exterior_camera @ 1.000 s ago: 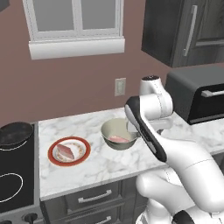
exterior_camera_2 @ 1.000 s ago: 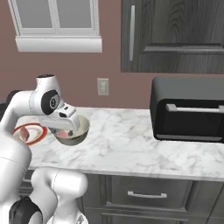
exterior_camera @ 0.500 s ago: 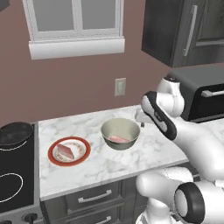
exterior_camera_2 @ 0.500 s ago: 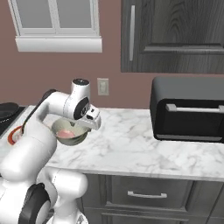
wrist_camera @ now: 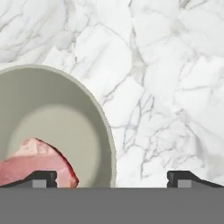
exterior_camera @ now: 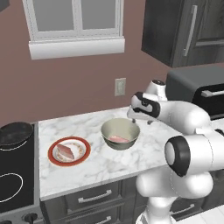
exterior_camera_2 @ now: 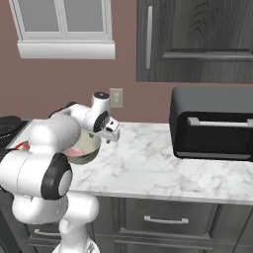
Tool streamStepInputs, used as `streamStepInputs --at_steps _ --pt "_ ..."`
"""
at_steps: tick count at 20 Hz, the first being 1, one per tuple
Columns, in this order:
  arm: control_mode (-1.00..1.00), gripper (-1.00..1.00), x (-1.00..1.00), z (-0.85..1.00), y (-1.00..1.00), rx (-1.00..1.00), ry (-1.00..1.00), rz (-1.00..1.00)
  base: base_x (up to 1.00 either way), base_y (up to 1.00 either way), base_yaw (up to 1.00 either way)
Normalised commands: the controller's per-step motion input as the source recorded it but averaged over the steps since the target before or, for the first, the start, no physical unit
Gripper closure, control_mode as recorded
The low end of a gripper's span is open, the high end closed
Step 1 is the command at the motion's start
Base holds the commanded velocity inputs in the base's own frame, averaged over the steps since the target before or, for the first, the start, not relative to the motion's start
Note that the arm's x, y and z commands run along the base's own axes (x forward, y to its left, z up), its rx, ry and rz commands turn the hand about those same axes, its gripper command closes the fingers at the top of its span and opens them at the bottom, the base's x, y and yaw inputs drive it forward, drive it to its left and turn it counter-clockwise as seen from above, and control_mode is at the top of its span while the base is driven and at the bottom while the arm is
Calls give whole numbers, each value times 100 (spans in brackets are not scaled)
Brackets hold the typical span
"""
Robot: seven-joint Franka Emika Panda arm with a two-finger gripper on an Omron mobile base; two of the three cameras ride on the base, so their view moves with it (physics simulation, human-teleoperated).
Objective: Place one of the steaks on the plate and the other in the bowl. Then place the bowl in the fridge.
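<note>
The bowl (exterior_camera: 120, 133) stands mid-counter with one pink steak (exterior_camera: 119, 139) lying inside it. To its left, the red-ringed plate (exterior_camera: 78, 158) carries the other steak (exterior_camera: 64, 151). My gripper (exterior_camera: 141, 121) hangs open just above the bowl's right rim. In the hand view the gripper (wrist_camera: 113, 179) straddles that rim (wrist_camera: 104, 120): one fingertip (wrist_camera: 43, 178) is over the steak (wrist_camera: 35, 164) inside the bowl, and the other is over bare marble. Nothing is held. The bowl (exterior_camera_2: 84, 148) and gripper (exterior_camera_2: 112, 132) also show from the right. The fridge is out of view.
A black toaster oven (exterior_camera_2: 212, 128) sits on the counter to the right of the bowl. A black frying pan (exterior_camera: 15, 133) rests on the stove at the far left. Bare marble counter (exterior_camera_2: 148, 163) lies between bowl and oven.
The arm has swung round, carrying the hand from over the middle of the bowl to its right rim. The jaws stayed open. Bowl, plate and steaks have not moved.
</note>
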Motion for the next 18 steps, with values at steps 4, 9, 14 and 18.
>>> streamStepInputs --at_steps 4,9,14,18 --pt "-100 -100 56 -31 24 0 3 -1 0 0 0" --pt "-100 -100 20 -53 5 0 1 0 0 0 0" --pt "-100 -100 -21 -13 -2 0 0 5 0 0 0" --pt "-100 -100 -13 0 0 0 0 5 0 0 0"
